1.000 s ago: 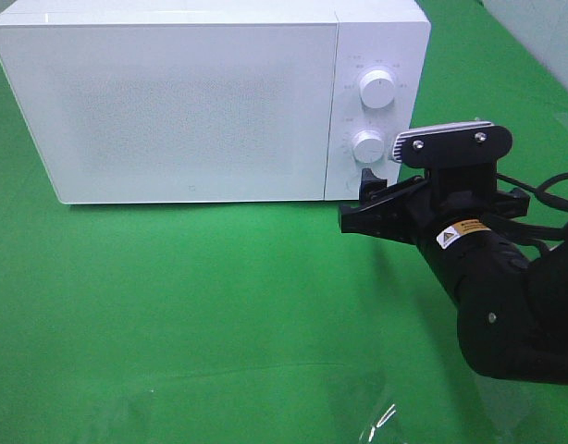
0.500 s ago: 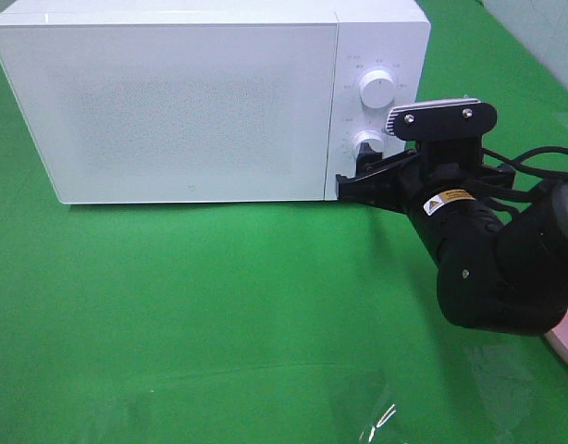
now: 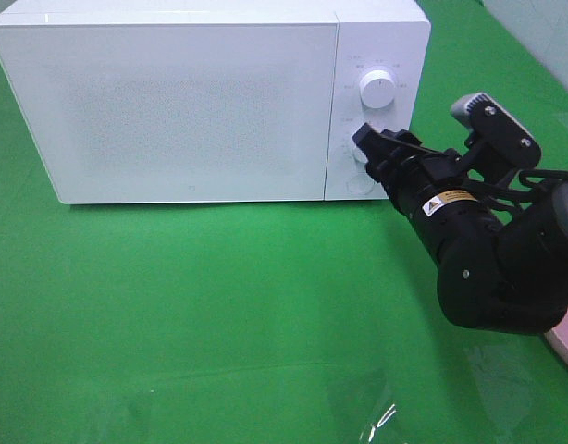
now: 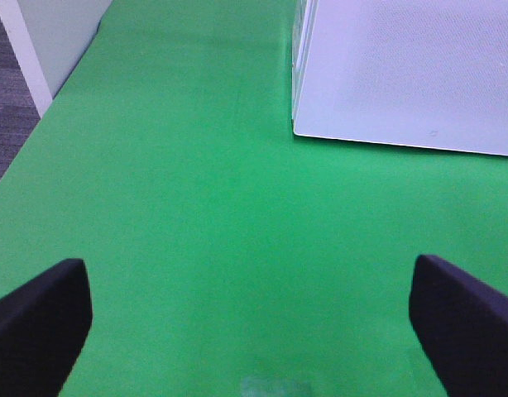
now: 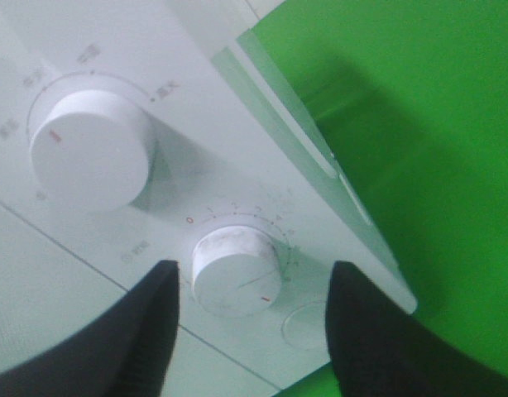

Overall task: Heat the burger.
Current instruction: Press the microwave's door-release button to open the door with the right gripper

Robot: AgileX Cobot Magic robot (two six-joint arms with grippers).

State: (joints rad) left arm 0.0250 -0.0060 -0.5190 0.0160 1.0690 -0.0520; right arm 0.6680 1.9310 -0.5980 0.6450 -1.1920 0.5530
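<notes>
Our right fingers [image 5: 146,331] have rolled and pushed in, spread astride the boxy white microwave's [image 3: 191,102] lower round dial [image 5: 235,273] — left fingers [image 4: 39,322] gape over the green cloth surface [image 4: 204,215] — and we cannot see the burger.

One microwave [image 3: 173,102], two knobs [image 5: 90,149] [image 5: 235,271], one left pincer [image 4: 250,322], one right pincer [image 5: 256,285]

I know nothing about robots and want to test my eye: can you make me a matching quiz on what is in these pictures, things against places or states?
Things: 1 lower dial; 2 upper dial; 3 microwave door; 4 left gripper.
States: A shut; B open, over the green cloth; C between the fingers of the right gripper; D outside those fingers.
Pairs: 1-C; 2-D; 3-A; 4-B.
</notes>
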